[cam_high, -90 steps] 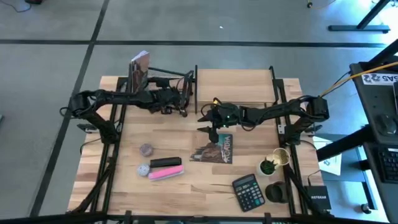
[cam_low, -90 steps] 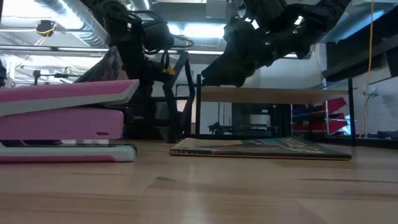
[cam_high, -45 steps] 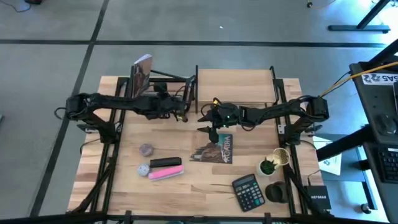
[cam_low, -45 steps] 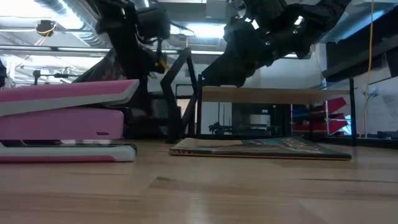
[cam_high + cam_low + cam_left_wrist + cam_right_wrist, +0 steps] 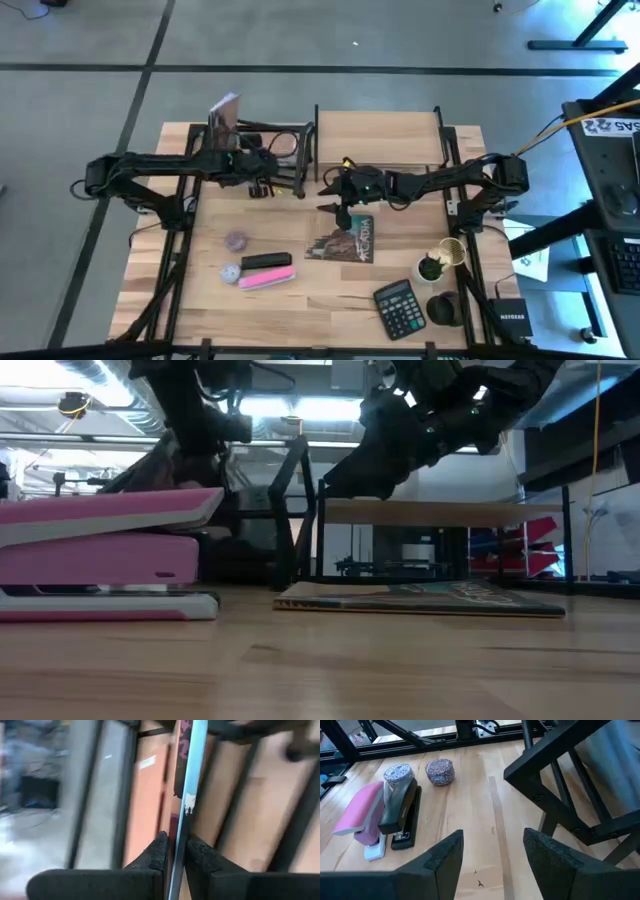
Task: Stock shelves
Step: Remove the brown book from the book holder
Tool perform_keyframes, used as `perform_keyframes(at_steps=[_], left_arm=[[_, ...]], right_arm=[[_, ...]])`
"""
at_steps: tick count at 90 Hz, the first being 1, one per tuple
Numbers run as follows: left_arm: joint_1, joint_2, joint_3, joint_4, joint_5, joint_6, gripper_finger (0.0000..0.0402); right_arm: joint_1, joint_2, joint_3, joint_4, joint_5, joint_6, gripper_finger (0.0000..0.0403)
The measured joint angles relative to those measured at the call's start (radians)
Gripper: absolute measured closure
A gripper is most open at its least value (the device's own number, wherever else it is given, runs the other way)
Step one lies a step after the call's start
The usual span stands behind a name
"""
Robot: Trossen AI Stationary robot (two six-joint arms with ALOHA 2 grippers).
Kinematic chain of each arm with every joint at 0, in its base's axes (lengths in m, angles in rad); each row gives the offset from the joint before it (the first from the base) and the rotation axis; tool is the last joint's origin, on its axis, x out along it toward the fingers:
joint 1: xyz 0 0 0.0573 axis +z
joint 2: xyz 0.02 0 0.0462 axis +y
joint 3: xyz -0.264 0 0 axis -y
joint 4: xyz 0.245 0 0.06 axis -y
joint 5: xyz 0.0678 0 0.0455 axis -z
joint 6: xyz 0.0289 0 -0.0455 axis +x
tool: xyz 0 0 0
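A thin book (image 5: 222, 118) stands on edge, tilted, at the black bar rack (image 5: 287, 152) on the far left. My left gripper (image 5: 175, 851) is shut on it, reaching in from the table's left. The light wood shelf (image 5: 378, 135) stands to the right of the rack. A second book (image 5: 348, 240) lies flat on the table in front of the shelf. My right gripper (image 5: 335, 197) hovers open above that book's far left corner, its fingers (image 5: 445, 860) apart with nothing between them. My left gripper pinches the book's thin edge (image 5: 179, 832) between its two fingers. The book runs on edge-on away from the fingers, among the rack's black bars. Whether its lower edge rests on the rack or the table, I cannot tell.
A pink stapler (image 5: 265, 272) and two small round tins (image 5: 234, 241) lie near the table's front left. A calculator (image 5: 400, 307), a small potted plant (image 5: 431, 267) and a dark cup (image 5: 445, 310) stand at the front right.
My left gripper has drawn back toward the table's left edge, staying shut on the standing book. The book shows shorter from above than before, sitting a little lower at the rack.
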Motion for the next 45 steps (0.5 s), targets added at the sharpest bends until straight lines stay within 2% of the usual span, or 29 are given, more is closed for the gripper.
perform_keyframes(at_steps=[19,45], left_arm=[[0.003,0.051,0.001,-0.005,0.093,-0.021,0.0368],[0.003,0.117,0.002,-0.001,0.168,-0.02,0.0363]], right_arm=[[0.0,0.0,0.0,0.003,0.002,0.0,0.0208],[0.0,0.0,0.0,0.001,0.002,0.0,0.0208]])
